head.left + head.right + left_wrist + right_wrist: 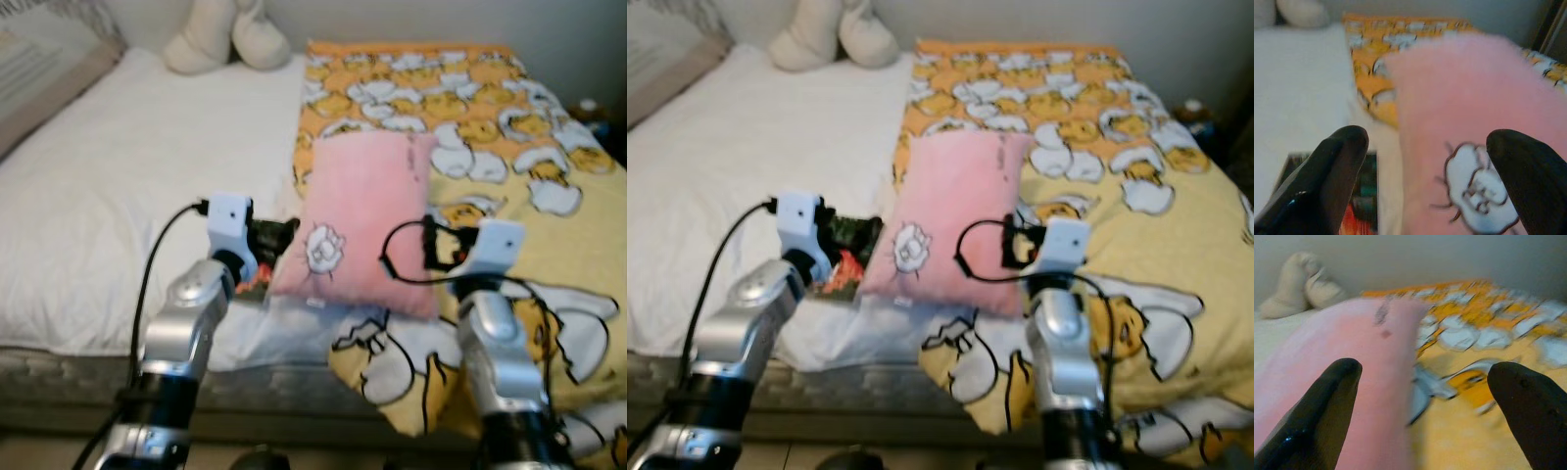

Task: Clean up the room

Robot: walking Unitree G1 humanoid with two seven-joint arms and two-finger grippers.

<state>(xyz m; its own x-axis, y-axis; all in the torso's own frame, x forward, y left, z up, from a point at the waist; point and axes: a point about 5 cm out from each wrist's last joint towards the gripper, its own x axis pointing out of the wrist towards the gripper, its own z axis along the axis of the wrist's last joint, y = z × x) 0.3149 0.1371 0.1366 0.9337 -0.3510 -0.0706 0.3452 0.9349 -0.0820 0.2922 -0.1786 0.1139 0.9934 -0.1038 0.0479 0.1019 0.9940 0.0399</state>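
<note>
While the robot stood at the foot of a bed, both arms reached forward toward a pink pillow (364, 220) that lay between them, on the seam where the white sheet (137, 176) met a yellow and orange duck-print blanket (509, 137). The left gripper (1422, 181) had its two black fingers spread wide, empty, with the pillow's near corner and its white sheep patch (1476, 188) sitting between and just ahead of the fingertips. The right gripper (1425, 413) was likewise spread and held nothing; the pillow's other long edge lay just ahead of its one finger, and the blanket ahead of the other. Beside the left gripper, on the side toward the pillow, a small dark book or packet (844, 257) with red on its cover lay flat on the sheet, partly tucked under the pillow's edge. Well beyond both grippers, at the head of the bed, a cream plush toy (225, 34) rested against the wall. By my reading, the step in hand was reaching the open grippers past the pillow's sides. The next move would call for bringing the grippers inward until the fingers pressed the pillow's soft flanks, evenly, so it would not sag or slip. No bin, basket or other container was visible, so nothing could be said of contents.
</note>
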